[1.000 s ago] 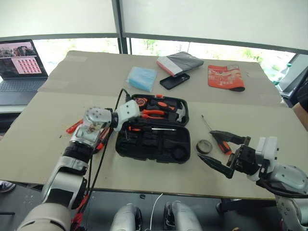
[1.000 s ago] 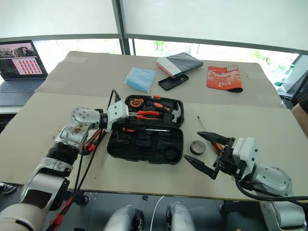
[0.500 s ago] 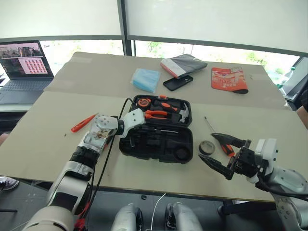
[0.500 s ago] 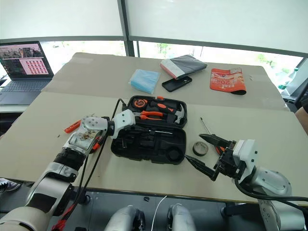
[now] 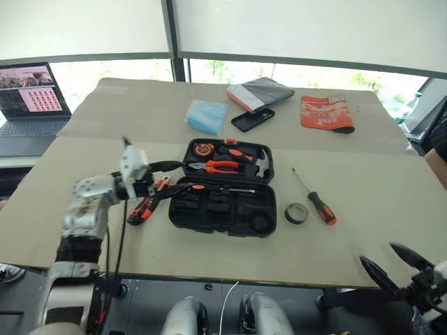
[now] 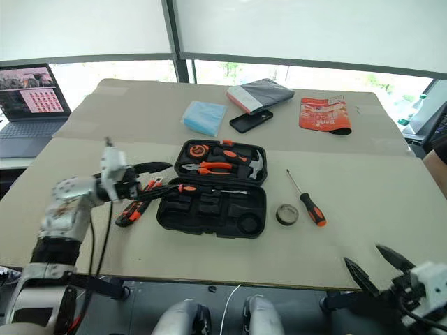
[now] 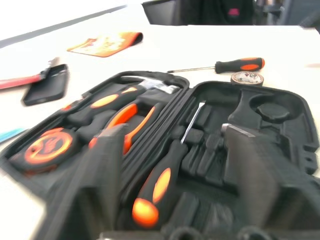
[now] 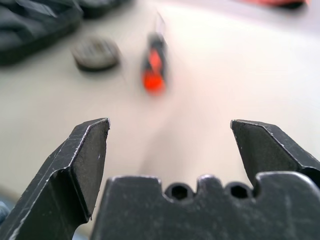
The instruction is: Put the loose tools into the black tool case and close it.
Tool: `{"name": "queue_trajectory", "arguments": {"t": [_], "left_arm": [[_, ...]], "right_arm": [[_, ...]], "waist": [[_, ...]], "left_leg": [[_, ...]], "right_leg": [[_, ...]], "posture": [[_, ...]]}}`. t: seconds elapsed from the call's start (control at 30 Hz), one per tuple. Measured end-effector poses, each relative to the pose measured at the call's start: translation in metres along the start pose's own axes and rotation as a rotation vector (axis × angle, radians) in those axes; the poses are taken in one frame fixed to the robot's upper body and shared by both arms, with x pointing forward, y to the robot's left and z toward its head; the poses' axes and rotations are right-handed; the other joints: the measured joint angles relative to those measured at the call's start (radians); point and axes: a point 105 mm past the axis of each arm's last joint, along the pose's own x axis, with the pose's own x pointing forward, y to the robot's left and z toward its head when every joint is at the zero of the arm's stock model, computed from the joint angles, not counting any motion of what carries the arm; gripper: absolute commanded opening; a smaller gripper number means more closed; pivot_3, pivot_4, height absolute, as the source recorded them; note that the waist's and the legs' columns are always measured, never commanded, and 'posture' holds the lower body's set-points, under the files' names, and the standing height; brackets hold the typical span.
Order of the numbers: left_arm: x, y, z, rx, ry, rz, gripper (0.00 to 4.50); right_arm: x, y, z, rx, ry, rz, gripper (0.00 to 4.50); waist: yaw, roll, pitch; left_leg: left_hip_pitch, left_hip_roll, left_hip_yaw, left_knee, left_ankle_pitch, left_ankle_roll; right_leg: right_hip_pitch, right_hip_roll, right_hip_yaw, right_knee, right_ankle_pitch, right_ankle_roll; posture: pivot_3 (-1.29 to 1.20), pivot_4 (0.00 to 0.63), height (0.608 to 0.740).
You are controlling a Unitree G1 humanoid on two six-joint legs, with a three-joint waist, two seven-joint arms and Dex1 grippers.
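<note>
Fingers of the left gripper (image 5: 170, 179) are spread wide, empty, just left of the open black plastic tool case (image 5: 223, 209). The right gripper (image 5: 389, 264) is wide open too, empty, well right of it.

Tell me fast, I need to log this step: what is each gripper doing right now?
Left gripper: open, holding nothing, fingers toward the open black tool case.
Right gripper: open, empty, above the table's near edge.
</note>
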Motion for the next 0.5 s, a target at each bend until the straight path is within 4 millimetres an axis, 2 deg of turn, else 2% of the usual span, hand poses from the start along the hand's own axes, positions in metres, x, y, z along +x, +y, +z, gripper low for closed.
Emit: {"name": "queue_trajectory", "arguments": {"t": [0.13,0.2,0.23,0.27,0.4,0.5], "left_arm": [[-0.029,-0.031,-0.012,-0.059,0.015,-0.096,4.48],[-0.032,-0.038,-0.009,-0.090,-0.015,-0.108,4.48],[-0.031,-0.040,-0.007,-0.090,-0.026,-0.115,4.48],[-0.029,-0.042,-0.001,-0.081,-0.040,-0.120,4.48],[-0.013,-0.049,0.014,-0.050,-0.108,-0.137,4.48],[-0.001,-0.055,0.021,-0.048,-0.148,-0.158,4.48]], "right_arm": [[0.010,0.000,0.010,-0.035,-0.001,-0.006,4.50],[0.030,-0.002,0.029,-0.034,-0.028,-0.001,4.50],[0.036,-0.001,0.036,-0.039,-0.035,0.011,4.50],[0.052,0.000,0.051,-0.057,-0.023,0.054,4.50],[0.087,0.000,0.076,-0.080,0.111,0.131,4.50],[0.106,0.002,0.086,-0.086,0.209,0.175,4.50]], "waist": [[-0.014,0.004,-0.002],[-0.013,0.004,-0.001],[-0.013,0.005,-0.001],[-0.011,0.005,-0.002],[-0.005,0.006,-0.002],[0.001,0.006,-0.002]], "left_leg": [[0.002,0.001,0.000,-0.003,-0.004,-0.009],[0.002,0.001,0.000,-0.003,-0.003,-0.010],[0.002,0.001,0.000,-0.003,-0.003,-0.010],[0.002,0.001,0.000,-0.003,-0.003,-0.010],[0.001,0.000,0.000,-0.003,0.000,-0.003],[-0.002,0.000,-0.001,-0.004,0.001,-0.002]], "right_leg": [[-0.001,0.000,0.002,0.000,-0.001,-0.002],[-0.001,0.000,0.002,0.000,-0.003,-0.004],[-0.001,0.000,0.002,0.000,-0.003,-0.005],[0.000,0.000,0.002,0.000,-0.003,-0.004],[-0.001,0.001,0.002,0.000,-0.001,-0.001],[-0.003,0.003,0.002,-0.001,-0.001,-0.002]], "posture": [[0.00,0.150,0.740],[0.00,0.150,0.740],[0.00,0.150,0.740],[0.00,0.150,0.740],[0.00,0.150,0.740],[0.00,0.150,0.740]]}}
